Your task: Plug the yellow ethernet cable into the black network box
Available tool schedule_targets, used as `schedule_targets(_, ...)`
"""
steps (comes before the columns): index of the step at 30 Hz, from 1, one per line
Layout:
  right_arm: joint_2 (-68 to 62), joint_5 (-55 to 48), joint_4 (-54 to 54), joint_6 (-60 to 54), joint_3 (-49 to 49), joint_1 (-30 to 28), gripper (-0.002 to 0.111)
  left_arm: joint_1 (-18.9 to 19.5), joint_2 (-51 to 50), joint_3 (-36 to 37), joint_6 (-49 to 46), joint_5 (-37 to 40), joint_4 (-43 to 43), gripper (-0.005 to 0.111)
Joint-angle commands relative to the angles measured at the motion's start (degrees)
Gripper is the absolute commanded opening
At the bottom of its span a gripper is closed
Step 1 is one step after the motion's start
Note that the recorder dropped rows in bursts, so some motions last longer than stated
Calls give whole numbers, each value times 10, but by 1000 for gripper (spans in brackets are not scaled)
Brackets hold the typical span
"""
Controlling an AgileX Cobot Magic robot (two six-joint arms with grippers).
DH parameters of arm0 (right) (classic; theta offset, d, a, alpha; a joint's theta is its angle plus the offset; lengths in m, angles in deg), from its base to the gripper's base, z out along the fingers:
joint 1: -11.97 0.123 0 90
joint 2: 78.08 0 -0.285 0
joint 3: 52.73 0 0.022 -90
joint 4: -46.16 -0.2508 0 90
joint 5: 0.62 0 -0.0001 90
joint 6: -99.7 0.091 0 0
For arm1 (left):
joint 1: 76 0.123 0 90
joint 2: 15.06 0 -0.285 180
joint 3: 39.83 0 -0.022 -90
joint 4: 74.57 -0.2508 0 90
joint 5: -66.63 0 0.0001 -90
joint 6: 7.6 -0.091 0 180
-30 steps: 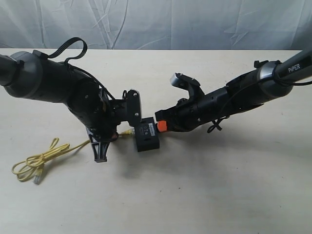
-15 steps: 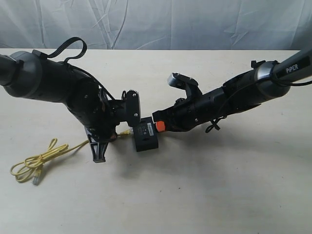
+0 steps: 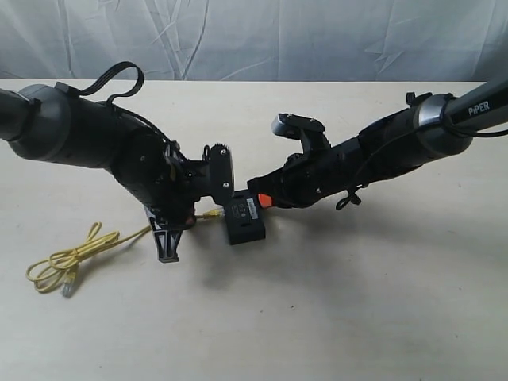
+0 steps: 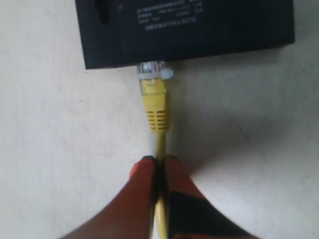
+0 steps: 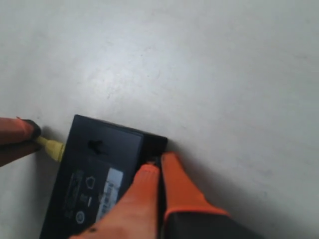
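Observation:
The black network box [image 3: 244, 221] lies flat on the table between both arms, its white label [image 5: 108, 191] facing up. In the left wrist view the yellow ethernet cable's clear plug [image 4: 152, 71] sits at the box's side edge [image 4: 189, 30], with the yellow boot [image 4: 156, 104] behind it. My left gripper [image 4: 159, 160] is shut on the cord just behind the boot. My right gripper [image 5: 158, 162] is shut, both fingertips together at the box's edge. The rest of the cable [image 3: 73, 258] trails left in a loose coil.
The cable's far plug [image 3: 68, 287] lies at the coil's front left. A wrinkled pale backdrop [image 3: 254, 36] runs along the table's far edge. Bare table [image 3: 357, 309] stretches to the front right.
The box has shifted slightly right. The cable coil was dragged a little right too. The plug stays at the box's edge.

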Motion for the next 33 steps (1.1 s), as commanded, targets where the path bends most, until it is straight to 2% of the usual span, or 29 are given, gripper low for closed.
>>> schedule_targets(1,-9,-47,3,-2,1,1,-1,-3,-1,-1,2,-11,3,0)
schedule_targets(27,-10,-63,0,-9,1,1,-1,-3,31,-1,-4,-47,20,0)
schedule_targets(33,-10,-63,0,-9,1,1,-1,-3,29,-1,-43,-51,78,0)
